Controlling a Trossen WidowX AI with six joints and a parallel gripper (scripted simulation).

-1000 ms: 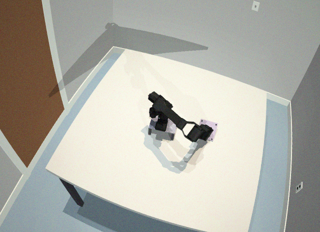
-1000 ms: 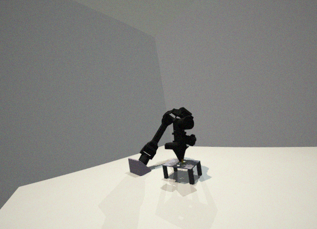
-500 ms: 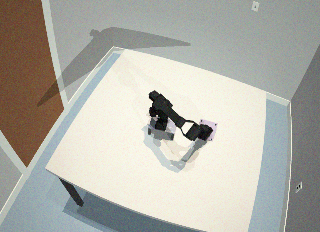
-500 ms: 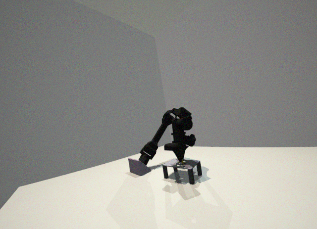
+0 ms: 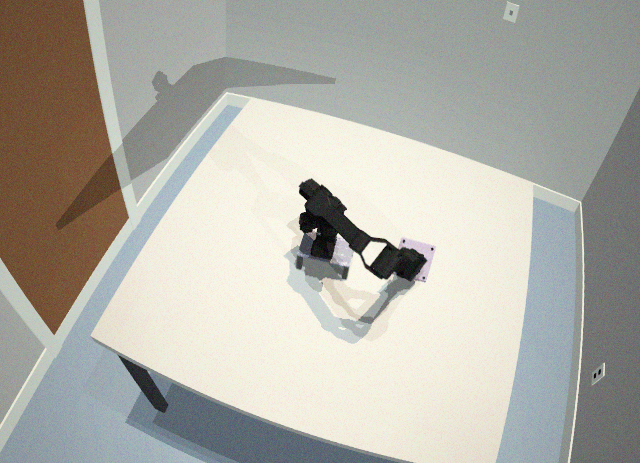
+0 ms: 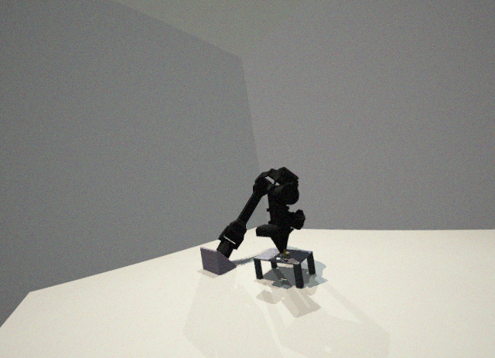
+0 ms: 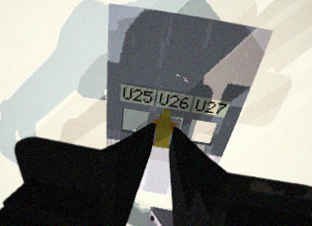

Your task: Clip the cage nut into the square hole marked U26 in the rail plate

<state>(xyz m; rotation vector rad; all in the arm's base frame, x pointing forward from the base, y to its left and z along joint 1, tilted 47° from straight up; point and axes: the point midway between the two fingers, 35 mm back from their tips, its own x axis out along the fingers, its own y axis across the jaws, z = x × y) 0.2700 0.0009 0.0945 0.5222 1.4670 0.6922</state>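
Observation:
The yellow cage nut is between my fingertips, with small orange parts showing at its sides. My gripper is shut on it, pointing down at the rail plate. The nut overlaps the square hole marked U26 in the wrist view, just below the U26 label. It is at or just above the plate's top; I cannot tell whether its wings are inside the hole. The fingers and nut hide much of the hole.
Hole U25 is left of the nut and hole U27 right of it in the wrist view. The plate stands on dark legs on the table. My arm's base sits on a purple wedge-shaped mount beside it.

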